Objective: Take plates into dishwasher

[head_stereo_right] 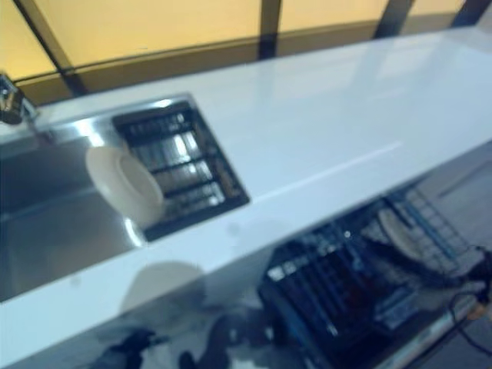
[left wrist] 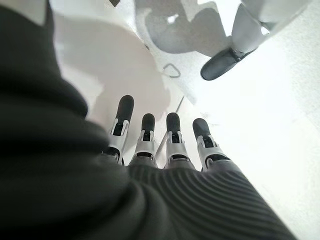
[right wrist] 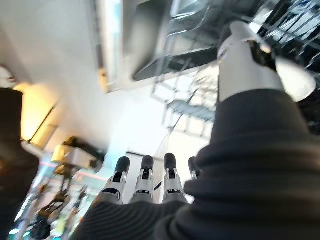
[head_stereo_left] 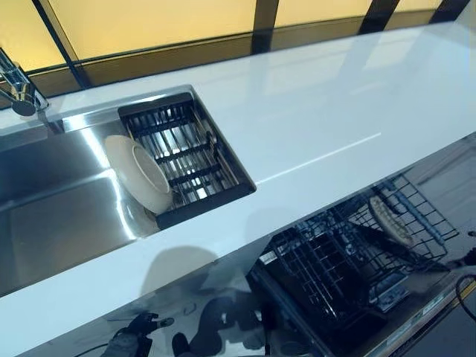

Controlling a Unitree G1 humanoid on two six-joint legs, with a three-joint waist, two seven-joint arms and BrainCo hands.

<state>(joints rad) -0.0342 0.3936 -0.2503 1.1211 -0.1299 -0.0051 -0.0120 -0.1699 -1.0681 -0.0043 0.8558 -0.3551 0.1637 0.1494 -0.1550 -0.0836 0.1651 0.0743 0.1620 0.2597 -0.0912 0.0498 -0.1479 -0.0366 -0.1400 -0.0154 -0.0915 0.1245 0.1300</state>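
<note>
One plate [head_stereo_left: 140, 172] leans in the sink [head_stereo_left: 52, 216] against the rack [head_stereo_left: 190, 156]; left hand [left wrist: 150, 145] and right hand [right wrist: 145, 182] are empty, fingers extended.

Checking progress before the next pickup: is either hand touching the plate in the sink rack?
Apart. The left eye view shows the plate leaning alone against the rack; both wrist views show the left hand and right hand empty.

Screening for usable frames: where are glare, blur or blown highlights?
Left eye view: sharp, window glare streaks the white countertop. Right eye view: soft, round white plate smeared. Left wrist view: background blown out. Right wrist view: black wire dishwasher rack blurred.
</note>
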